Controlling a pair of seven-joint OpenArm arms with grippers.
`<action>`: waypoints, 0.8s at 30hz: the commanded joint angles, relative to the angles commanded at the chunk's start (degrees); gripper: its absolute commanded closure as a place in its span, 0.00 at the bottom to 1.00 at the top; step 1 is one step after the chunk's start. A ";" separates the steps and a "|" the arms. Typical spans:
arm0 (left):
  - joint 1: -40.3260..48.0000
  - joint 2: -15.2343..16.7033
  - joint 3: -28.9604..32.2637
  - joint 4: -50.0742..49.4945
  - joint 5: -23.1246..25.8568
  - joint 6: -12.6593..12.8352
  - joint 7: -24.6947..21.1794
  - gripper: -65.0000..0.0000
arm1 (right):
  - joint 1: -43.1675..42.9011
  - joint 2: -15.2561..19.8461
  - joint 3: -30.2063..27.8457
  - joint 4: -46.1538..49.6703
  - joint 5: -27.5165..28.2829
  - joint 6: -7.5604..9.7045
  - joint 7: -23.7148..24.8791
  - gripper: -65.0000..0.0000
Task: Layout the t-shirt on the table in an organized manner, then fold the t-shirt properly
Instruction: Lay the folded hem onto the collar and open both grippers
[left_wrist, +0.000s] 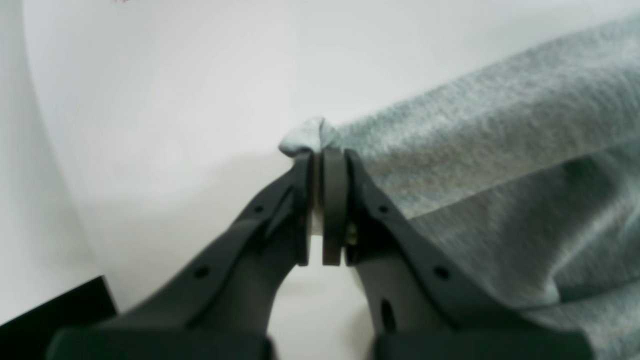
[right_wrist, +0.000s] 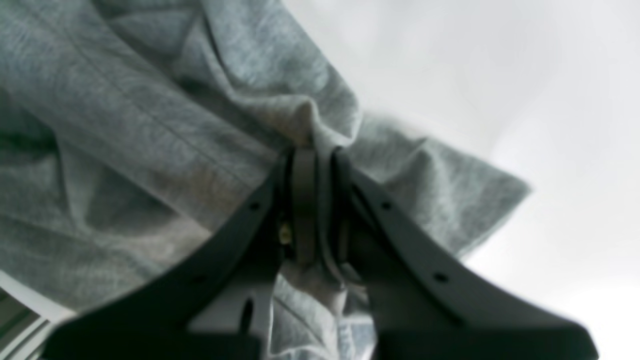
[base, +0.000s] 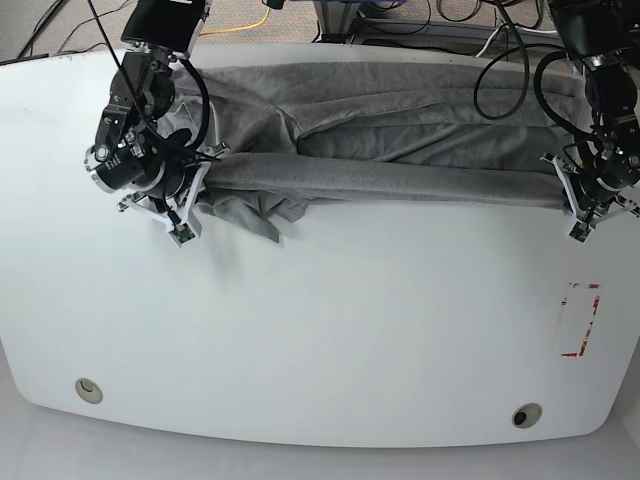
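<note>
A heather-grey cotton t-shirt (base: 400, 150) is lying stretched in a long band across the far half of the large glossy white table (base: 320, 330), running from one arm to the other. The left gripper (left_wrist: 320, 160), on the right side of the base view, is pinching a small nub of the grey cloth, its dark jaws standing almost together with only the fabric showing above the tips, and the shirt is trailing away from it to the right in the wrist view. The right gripper (right_wrist: 316, 150) is clamping a bunched fold of the shirt, its jaws nearly closed, with cloth spilling out above and hanging between the fingers (right_wrist: 302, 200) below. In the base view a loose rumpled flap of the shirt is sagging onto the table just beside the right gripper. A red tape rectangle outline (base: 580, 320) is sitting near the table's right edge, well apart from the shirt, and two small round holes (base: 88, 389) are showing along the near edge.
</note>
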 joint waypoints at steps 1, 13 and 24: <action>0.35 -0.44 -0.09 0.00 0.00 0.00 0.00 0.99 | -0.35 0.00 0.00 0.00 0.00 0.00 0.00 0.93; 4.40 -1.49 -0.09 0.00 0.00 0.00 0.09 0.47 | -1.93 0.18 0.26 2.81 0.00 0.00 0.00 0.25; 3.78 -1.85 -1.23 1.14 0.00 0.00 0.09 0.43 | 3.60 -4.84 -0.18 2.11 0.09 0.00 0.00 0.16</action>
